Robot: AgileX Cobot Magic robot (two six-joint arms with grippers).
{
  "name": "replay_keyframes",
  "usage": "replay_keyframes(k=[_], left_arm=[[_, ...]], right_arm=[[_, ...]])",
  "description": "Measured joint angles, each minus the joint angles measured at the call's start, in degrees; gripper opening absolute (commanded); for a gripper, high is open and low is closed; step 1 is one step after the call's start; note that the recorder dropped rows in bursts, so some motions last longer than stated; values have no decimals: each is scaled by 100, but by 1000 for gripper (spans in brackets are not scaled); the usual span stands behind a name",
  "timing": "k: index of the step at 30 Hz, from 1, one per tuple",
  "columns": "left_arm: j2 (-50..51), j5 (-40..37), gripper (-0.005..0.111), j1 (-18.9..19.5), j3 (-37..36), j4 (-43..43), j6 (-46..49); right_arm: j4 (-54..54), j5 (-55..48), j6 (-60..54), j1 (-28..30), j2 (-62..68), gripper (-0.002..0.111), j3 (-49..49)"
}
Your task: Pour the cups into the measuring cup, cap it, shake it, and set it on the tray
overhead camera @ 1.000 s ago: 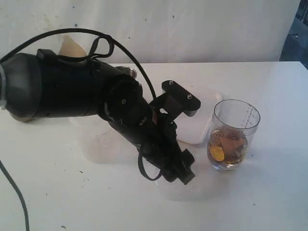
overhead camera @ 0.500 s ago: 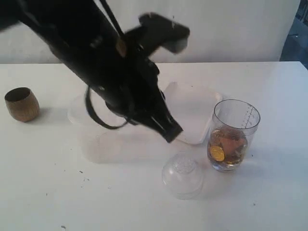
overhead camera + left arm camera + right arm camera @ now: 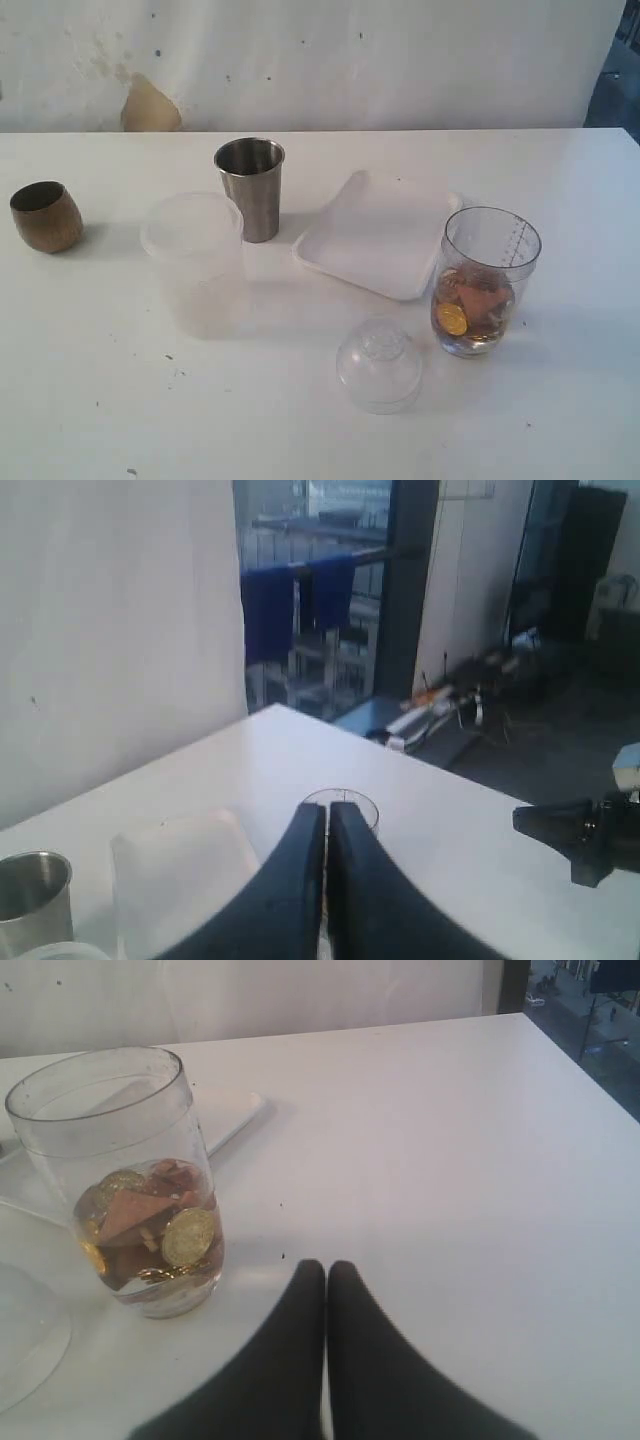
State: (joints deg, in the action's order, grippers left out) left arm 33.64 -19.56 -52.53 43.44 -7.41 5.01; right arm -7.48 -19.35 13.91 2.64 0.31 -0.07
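The clear measuring cup (image 3: 486, 281) (image 3: 130, 1180) stands uncapped at the right of the table, holding gold coins and brownish pieces. Behind it lies the white tray (image 3: 378, 232). The steel tumbler (image 3: 251, 188) (image 3: 33, 895), the frosted plastic cup (image 3: 195, 260) and the brown wood-look cup (image 3: 45, 215) stand upright to the left. Neither arm shows in the exterior view. My left gripper (image 3: 326, 810) is shut and empty, high above the table, with the measuring cup's rim (image 3: 362, 807) behind its tips. My right gripper (image 3: 326, 1268) is shut and empty, well above the table, off to the right of the measuring cup.
A clear dome-shaped lid (image 3: 380, 364) (image 3: 25, 1335) rests on the table in front of the measuring cup. A black arm part (image 3: 585, 830) shows at the edge of the left wrist view. Beyond the table's far edge are a window and clutter.
The left arm, which hung low over the lid with its jaws apart, has lifted up and out of the exterior view, its gripper closing. The lid stays on the table.
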Motion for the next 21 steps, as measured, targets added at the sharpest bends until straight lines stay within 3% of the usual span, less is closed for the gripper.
replay_keyframes(k=[5,9,21], left_arm=[[-967,442,1,0,-1117,-36,-14],[-1239,459,1,0,-1567,-42,-14],[-1307,511,1,0,-1776,-32,-14]], right_arm=[[0,0,0,0,0,0,0],[0,0,0,0,0,0,0],[0,0,0,0,0,0,0]])
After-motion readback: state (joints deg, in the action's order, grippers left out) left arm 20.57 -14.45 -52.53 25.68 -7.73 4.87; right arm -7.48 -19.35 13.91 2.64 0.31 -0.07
